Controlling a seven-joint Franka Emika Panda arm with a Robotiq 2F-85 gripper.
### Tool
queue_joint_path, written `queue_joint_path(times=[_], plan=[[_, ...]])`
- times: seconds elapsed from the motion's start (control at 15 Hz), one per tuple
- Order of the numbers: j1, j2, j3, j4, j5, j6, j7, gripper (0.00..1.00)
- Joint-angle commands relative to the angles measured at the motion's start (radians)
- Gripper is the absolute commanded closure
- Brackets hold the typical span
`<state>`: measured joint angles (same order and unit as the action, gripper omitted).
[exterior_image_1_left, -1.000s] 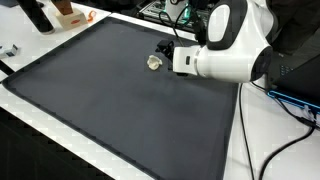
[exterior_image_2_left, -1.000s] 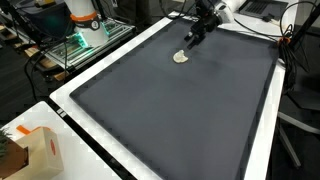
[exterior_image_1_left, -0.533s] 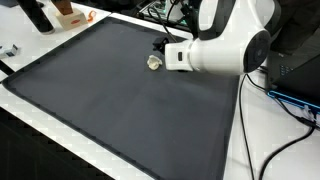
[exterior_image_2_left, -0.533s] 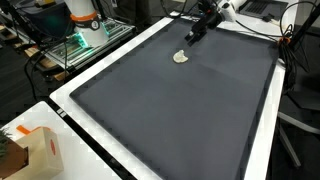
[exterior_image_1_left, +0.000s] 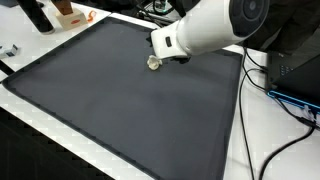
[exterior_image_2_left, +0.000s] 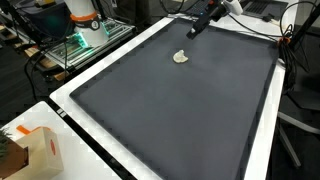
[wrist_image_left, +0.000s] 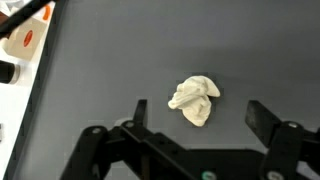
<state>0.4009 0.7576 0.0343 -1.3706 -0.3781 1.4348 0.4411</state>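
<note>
A small crumpled cream cloth lies on the dark grey mat. In the wrist view my gripper hangs above it, jaws wide open, with the cloth seen between and a little beyond the two black fingers. Nothing is held. In both exterior views the cloth sits near the mat's far side. The gripper is raised above and just beyond it. The white arm hides most of the gripper in an exterior view.
The mat lies on a white table. Cables trail at one side. An orange-marked box sits at a table corner. Dark and orange items stand past the mat. A rack is beside the table.
The arm has lifted, carrying the open gripper a little higher above the cloth. The cloth has stayed where it was.
</note>
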Motion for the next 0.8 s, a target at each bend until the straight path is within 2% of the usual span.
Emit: queue_joint_path(times=[0.0, 0.73], plan=[[-0.061, -0.131, 0.031, -0.149, 0.036, 0.095, -0.104, 0.00], [-0.204, -0.398, 0.058, -0.388, 0.126, 0.279, -0.394, 0.00]])
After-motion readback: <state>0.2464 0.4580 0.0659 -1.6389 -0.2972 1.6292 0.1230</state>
